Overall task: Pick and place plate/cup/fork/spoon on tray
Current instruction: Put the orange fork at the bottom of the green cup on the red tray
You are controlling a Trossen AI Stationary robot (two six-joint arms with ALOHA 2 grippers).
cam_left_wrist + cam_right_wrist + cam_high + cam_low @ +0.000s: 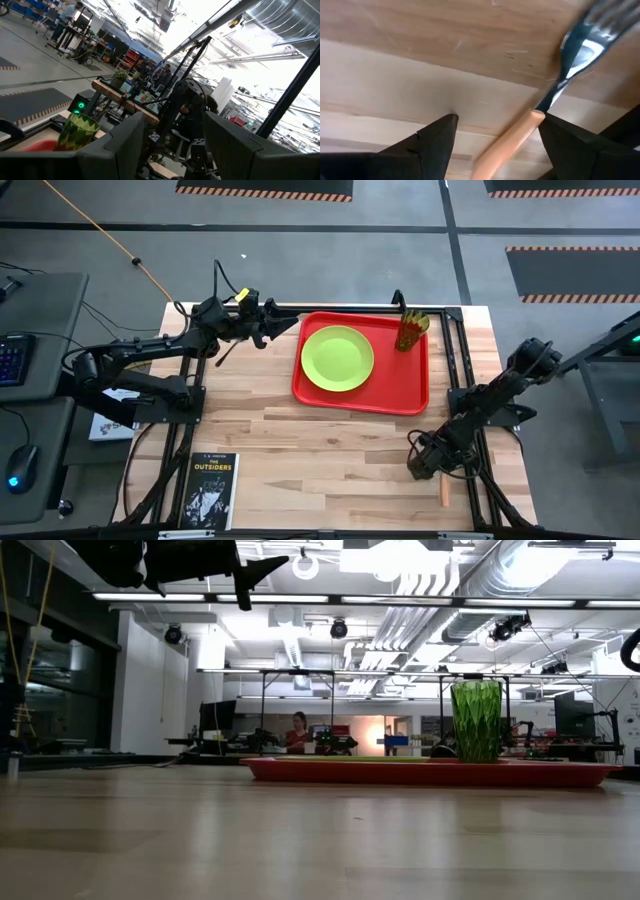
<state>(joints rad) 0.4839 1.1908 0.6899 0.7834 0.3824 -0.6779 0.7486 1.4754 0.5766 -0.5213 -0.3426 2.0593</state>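
The red tray (400, 385) lies at the table's far middle. The lime-green plate (337, 358) lies flat on it, and the green cup (411, 330) stands upright in the tray's far right corner; the cup also shows in the low view (476, 720). The fork (520, 135) lies flat on the table near the near right corner, and its peach handle (445, 492) shows past my right gripper (425, 465). That gripper is low and open, one finger on each side of the handle (497, 120). My left gripper (283, 330) is open and empty, high above the table left of the tray. A thin dark thing (227, 352) below the left arm may be the spoon. My right gripper comes at the fork from above with open fingers. One fingertip (547, 125) stands right beside the handle's end toward the tines (534, 117). I cannot tell whether it touches. The fork lies flat on the table.
A dark book (208, 490) lies at the table's near left edge. Black frame bars (455, 360) run along the table's left and right sides. Bare wood (320, 460) stretches between the tray and the near edge. A person (298, 730) sits far behind the table.
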